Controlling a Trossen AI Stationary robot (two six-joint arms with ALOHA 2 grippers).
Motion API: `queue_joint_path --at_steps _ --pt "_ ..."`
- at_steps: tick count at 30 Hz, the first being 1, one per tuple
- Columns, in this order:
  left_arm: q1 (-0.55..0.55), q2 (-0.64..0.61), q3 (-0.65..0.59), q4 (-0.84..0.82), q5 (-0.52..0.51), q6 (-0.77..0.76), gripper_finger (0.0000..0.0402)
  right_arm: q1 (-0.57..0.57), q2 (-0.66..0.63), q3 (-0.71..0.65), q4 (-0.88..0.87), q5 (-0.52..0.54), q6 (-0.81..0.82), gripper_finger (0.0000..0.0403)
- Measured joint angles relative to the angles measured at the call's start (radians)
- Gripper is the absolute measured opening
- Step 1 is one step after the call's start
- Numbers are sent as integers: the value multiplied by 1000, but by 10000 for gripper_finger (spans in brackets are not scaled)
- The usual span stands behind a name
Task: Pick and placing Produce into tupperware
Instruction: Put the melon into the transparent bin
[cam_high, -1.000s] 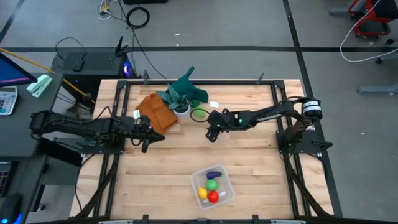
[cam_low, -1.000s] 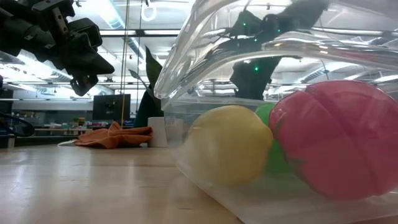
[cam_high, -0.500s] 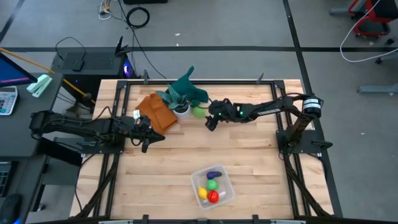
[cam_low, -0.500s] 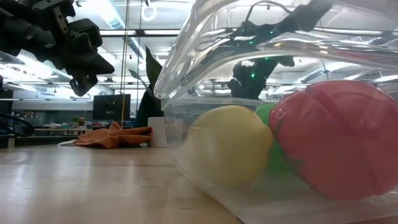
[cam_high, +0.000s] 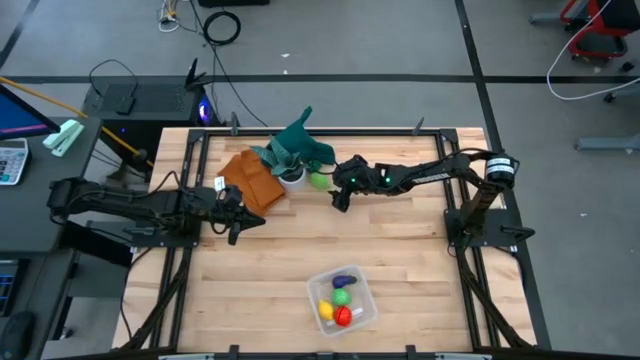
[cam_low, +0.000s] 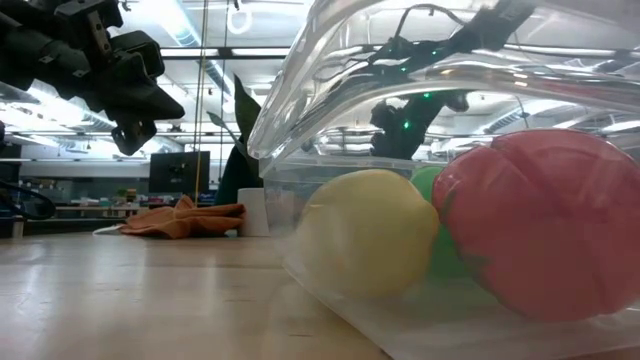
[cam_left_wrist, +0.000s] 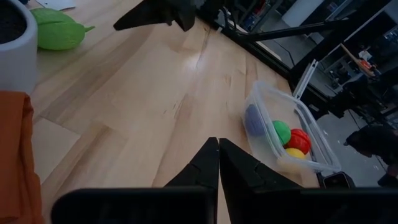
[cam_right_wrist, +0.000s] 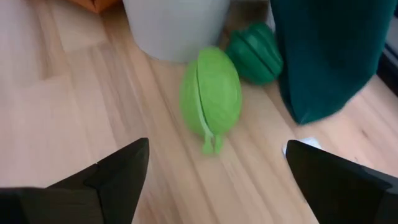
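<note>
— So where is the right gripper (cam_high: 340, 199) at this moment?

— Out over the far half of the table (cam_high: 400, 260), just beside the white pot (cam_high: 291, 178) with the teal leaves (cam_high: 297, 145). Its fingers (cam_right_wrist: 118, 171) stand wide apart, with nothing between them.

— And the fruit it faces?

— A light green toy fruit (cam_right_wrist: 211, 96) lies on the wood ahead of those spread fingers, close to the pot's wall, not touched by either one. From above it shows as a small green spot (cam_high: 319, 180) between the pot and the gripper. A darker green, ribbed piece (cam_right_wrist: 254, 53) sits a little beyond it, partly under the leaves.

— What about the container?

— The clear tub (cam_high: 343, 299) stands near the front edge of the table, well apart from both grippers. Inside it lie a purple piece (cam_high: 345, 282), a green one (cam_high: 342, 297), a yellow one (cam_high: 326, 310) and a red one (cam_high: 343, 317). The table-level camera sits right against its wall, so the yellow (cam_low: 367, 232) and red (cam_low: 545, 220) pieces fill that view.

— And the left arm?

— The left gripper (cam_high: 238, 222) hangs above the table beside the orange cloth (cam_high: 252, 180), fingers (cam_left_wrist: 202, 169) pressed together and empty, with the tub some way off in front of it.
</note>
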Motion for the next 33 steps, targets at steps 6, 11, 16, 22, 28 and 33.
queue_joint_path --at_steps 6,11,16,22,28,33 --pt "0 0 0 1 -2 -18 14 -1 67 1 71 2 -2 338" --pt "0 0 0 -3 -2 -25 22 -1 112 1 121 13 5 337" --pt "0 0 0 -4 -2 -32 18 0 151 1 165 35 5 337" --pt "0 0 0 -8 -2 -41 13 -1 183 7 251 93 -3 336" --pt "0 0 0 -8 -2 -44 22 -1 207 17 289 95 -39 336" --pt "0 0 0 -9 -2 -45 23 -1 247 17 314 77 -18 336"
